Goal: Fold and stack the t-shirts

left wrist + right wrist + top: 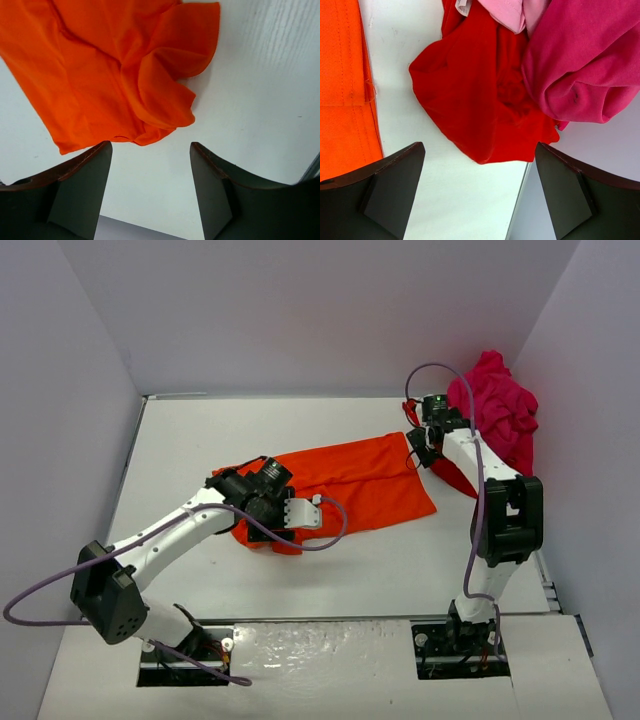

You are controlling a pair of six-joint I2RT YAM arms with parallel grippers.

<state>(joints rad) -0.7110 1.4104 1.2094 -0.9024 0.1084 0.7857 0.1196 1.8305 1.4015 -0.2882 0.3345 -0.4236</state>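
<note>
On a white table (350, 570) walled in pale grey, an orange-red t-shirt (350, 485) lies spread across the middle. Most of it is flat, but its near-left corner is bunched into loose folds. The left gripper (150, 145) hovers over that corner with its jaws apart and nothing between them, and the crumpled edge sits just beyond the fingertips.

At the far right, a red t-shirt (475, 100) and a magenta-pink t-shirt (580, 65) are heaped together against the side wall, touching each other and well apart from any tidy stack. The right gripper (479, 145) hangs above the red cloth's near edge, also released and empty. The orange shirt looks partly folded, but nothing is stacked yet, so the job appears to be at an early stage.

The risks lie in the cloth itself. The bunched orange corner offers several overlapping layers, so a pinch there could catch two or three at once and fix a crooked fold. It could equally catch only the outermost lip, which might slip free when lifted. A drag across the table could also rumple the part now lying flat.

On the right, the red shirt seems partly tucked under the pink one, though the wrist view does not settle how far. If so, pulling the red one would likely haul its neighbour along.
</note>
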